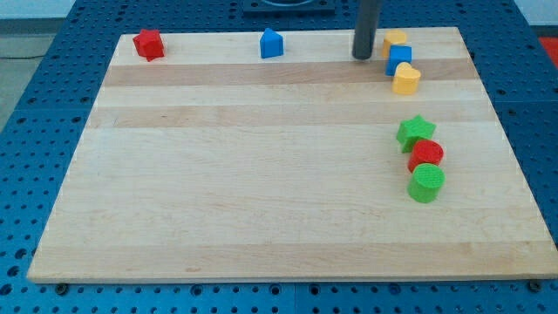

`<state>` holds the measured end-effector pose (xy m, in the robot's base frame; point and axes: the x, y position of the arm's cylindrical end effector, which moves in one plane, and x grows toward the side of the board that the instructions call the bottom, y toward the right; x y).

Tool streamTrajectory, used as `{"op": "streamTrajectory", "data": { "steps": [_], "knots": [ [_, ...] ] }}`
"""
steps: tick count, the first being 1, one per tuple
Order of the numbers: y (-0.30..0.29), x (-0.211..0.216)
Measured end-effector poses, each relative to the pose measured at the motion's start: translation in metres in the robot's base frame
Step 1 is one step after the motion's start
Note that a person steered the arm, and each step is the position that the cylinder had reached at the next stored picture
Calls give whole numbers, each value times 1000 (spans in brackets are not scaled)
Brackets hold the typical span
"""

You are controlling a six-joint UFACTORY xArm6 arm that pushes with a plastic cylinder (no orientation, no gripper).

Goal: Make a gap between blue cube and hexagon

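The blue cube sits near the view's top right, between two yellow blocks. The yellow hexagon touches its top side. A yellow heart-like block touches its lower side. My tip is just left of the hexagon and the blue cube, with a small gap to both.
A red block lies at the top left and a blue block at the top middle. A green star, a red cylinder and a green cylinder form a touching column at the right. The wooden board ends close behind the top blocks.
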<state>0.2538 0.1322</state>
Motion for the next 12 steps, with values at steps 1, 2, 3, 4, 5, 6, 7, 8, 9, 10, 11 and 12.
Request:
{"op": "streamTrajectory", "data": {
  "steps": [1,2,3,4,5,6,7,8,9,10,11,12],
  "knots": [
    [3,2],
    [3,7],
    [6,17],
    [14,17],
    [14,17],
    [14,9],
    [21,-1],
    [29,-8],
    [35,-9],
    [32,-7],
    [26,21],
    [14,50]
  ]
}}
